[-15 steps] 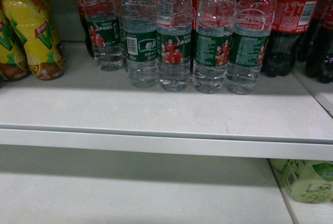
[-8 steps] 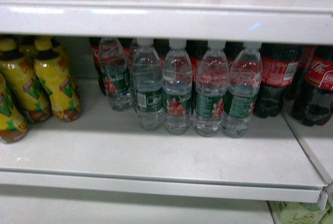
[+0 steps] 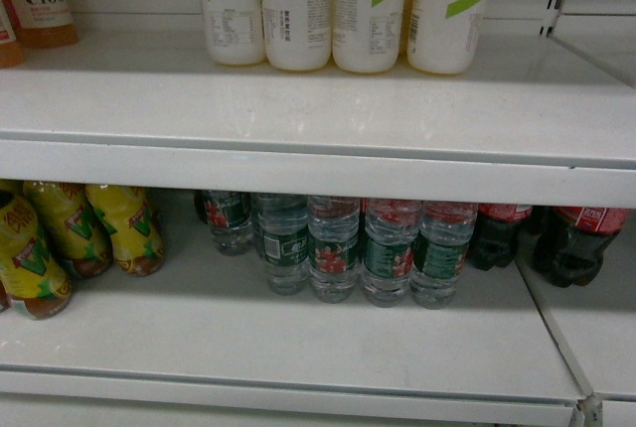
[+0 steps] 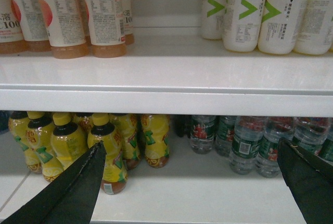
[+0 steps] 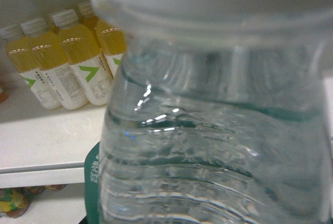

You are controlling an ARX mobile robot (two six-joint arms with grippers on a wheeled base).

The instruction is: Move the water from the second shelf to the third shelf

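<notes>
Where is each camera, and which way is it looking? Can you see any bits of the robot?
Head: on the robot, facing the shelves and slanting down at the water bottles under the shelf edge; no robot parts show.
Left wrist: on the left arm, facing the same shelves; the left gripper shows as two dark fingers spread wide.
Right wrist: on the right arm, filled by one close water bottle; the gripper itself is not visible.
Shared: all three show the white-labelled yellow bottles with green arrows.
</notes>
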